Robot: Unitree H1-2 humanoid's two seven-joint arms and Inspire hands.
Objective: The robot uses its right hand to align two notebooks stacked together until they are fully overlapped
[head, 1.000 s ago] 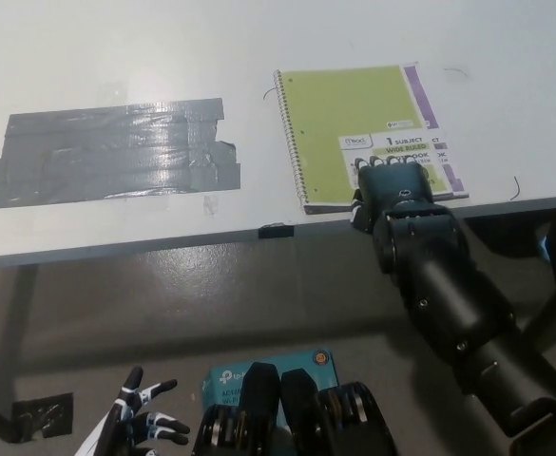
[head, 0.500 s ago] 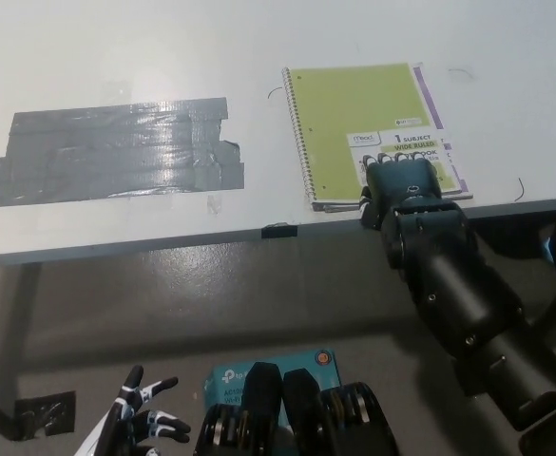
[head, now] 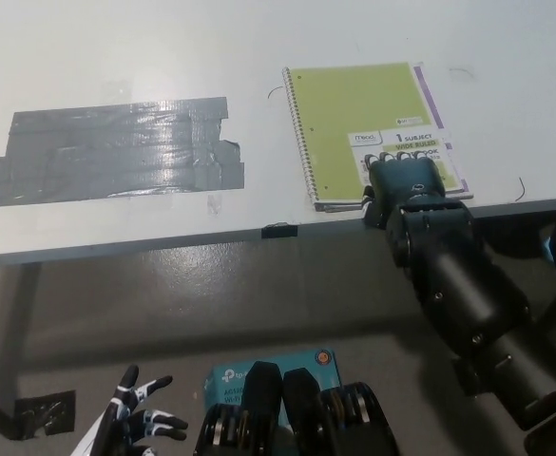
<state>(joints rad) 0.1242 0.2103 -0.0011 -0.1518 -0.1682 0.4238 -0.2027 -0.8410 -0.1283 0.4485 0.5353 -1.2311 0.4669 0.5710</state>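
Black right hand [head: 406, 182] being pressed flat, fingers together, nothing gripped, on near right corner of green spiral notebook [head: 358, 119]. Purple notebook [head: 433, 114] beneath is peeking out right of fingertips; overlap judged incomplete. White left hand [head: 135, 423] is resting low, fingers spread.

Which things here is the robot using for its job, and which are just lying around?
For the job:
green notebook
purple notebook under it, peeking out on the right
right hand, resting on the green cover

Just lying around:
grey tape patch on the table
teal box on the floor
left hand, idle
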